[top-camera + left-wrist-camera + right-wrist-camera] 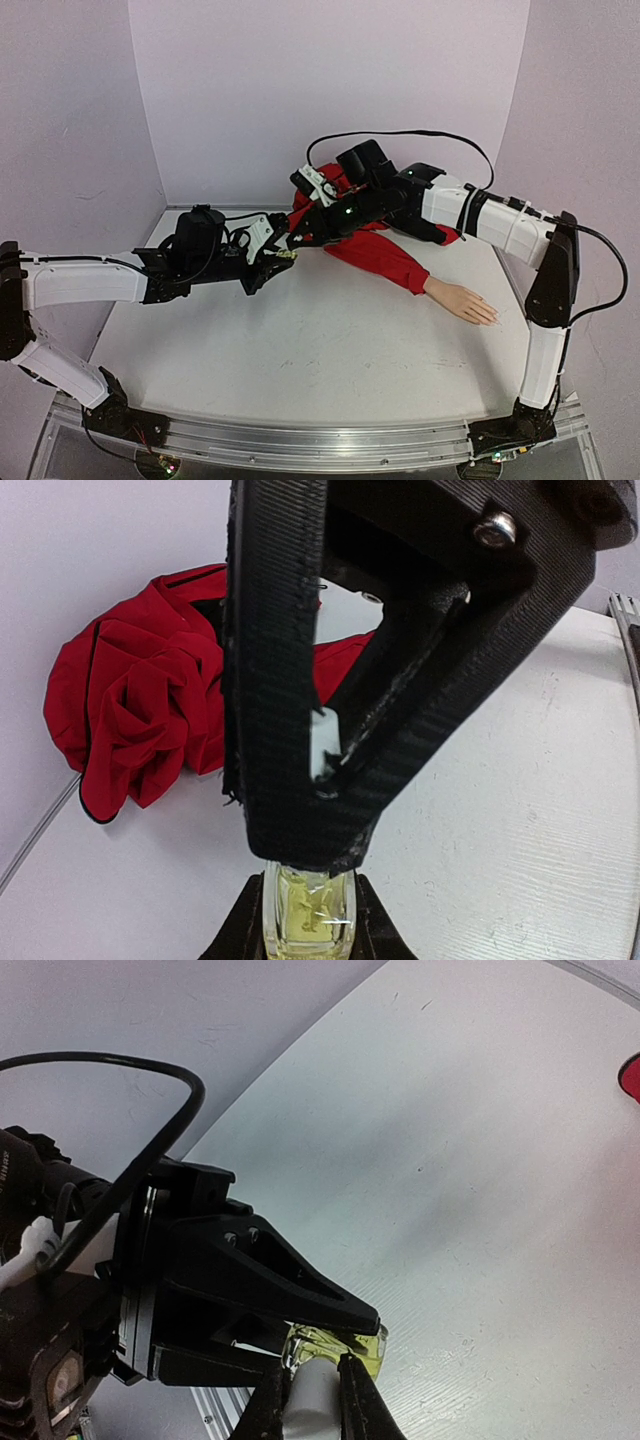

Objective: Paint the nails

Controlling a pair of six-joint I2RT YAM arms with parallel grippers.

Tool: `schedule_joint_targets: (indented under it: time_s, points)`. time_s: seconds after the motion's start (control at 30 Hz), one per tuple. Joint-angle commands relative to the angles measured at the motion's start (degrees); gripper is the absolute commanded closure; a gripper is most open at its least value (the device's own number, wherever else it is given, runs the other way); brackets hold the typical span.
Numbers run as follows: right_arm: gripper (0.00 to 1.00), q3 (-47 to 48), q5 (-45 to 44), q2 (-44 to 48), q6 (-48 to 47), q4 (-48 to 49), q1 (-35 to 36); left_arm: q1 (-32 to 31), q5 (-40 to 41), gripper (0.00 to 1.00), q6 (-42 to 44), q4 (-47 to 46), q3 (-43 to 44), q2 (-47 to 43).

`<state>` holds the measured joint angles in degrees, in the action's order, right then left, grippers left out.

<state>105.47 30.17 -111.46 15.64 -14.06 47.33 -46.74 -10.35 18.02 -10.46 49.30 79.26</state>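
Your left end effector (308, 932) is clamped on the small yellowish bottle (345, 1342), likely to steady it. Your right end effector (312, 1400), directly ahead of the left one, is pinched tight on the white cap (305, 1412), probably to twist it off. The nails (489, 317) are on the mannequin hand (462, 300), which lies on the counter (300, 350) well off to the right of both. They are too small to make out, and any brush under the cap is hidden.

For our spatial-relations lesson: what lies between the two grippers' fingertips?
A small yellowish bottle: the left gripper clamps its body, the right gripper its white cap, shown in both wrist views.
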Motion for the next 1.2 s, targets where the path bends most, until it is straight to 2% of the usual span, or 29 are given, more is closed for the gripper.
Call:
schedule_joint_targets:
  time_s: [0.0, 1.17]
  points:
    - [1.00, -0.3, -0.6, 4.1, -0.8, 1.5, 0.3, -0.3, 0.2, 1.00, -0.3, -1.8, 0.4, -0.7]
    - [1.00, -3.1, -1.4, 6.3, 0.3, 4.0, 0.2, -0.3, -0.5, 1.00, 0.0, -1.2, 1.2, 0.8]
